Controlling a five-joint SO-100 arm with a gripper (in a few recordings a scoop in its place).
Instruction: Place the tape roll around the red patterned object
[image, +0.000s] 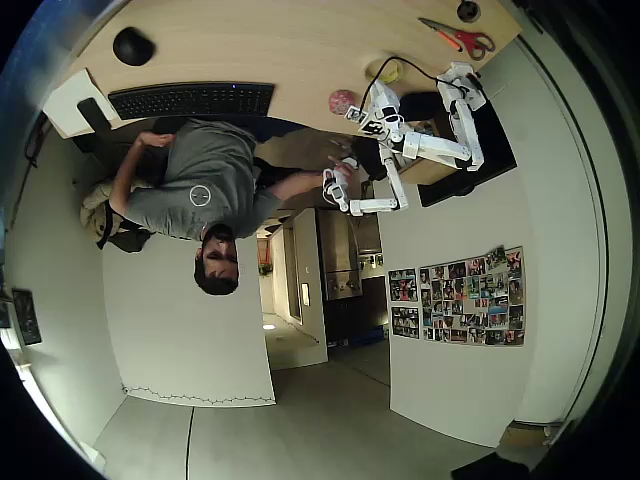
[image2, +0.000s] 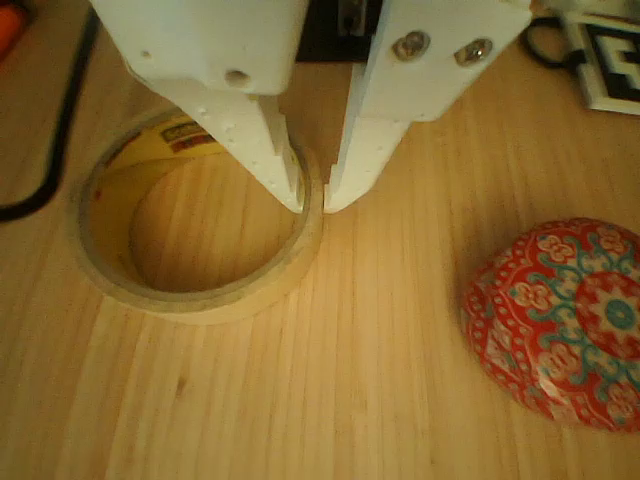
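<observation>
Wrist view, left to right: tape roll (image2: 195, 225), flat on the wooden table (image2: 330, 400), its right wall pinched between the white gripper (image2: 313, 197) fingers, one inside the ring; red patterned object (image2: 560, 320), apart, lower right.

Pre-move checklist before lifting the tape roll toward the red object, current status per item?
1. Gripper straddles the tape roll wall, one finger inside the hole, one outside: ok.
2. Jaws clamped firmly on the wall: cannot tell; they look nearly closed on it.
3. Tape roll flat on the table: ok.
4. Red patterned object apart from the roll, uncovered: ok.
5. Bare wood between roll and object: ok.
6. Black cable lies apart from the roll: ok.
</observation>
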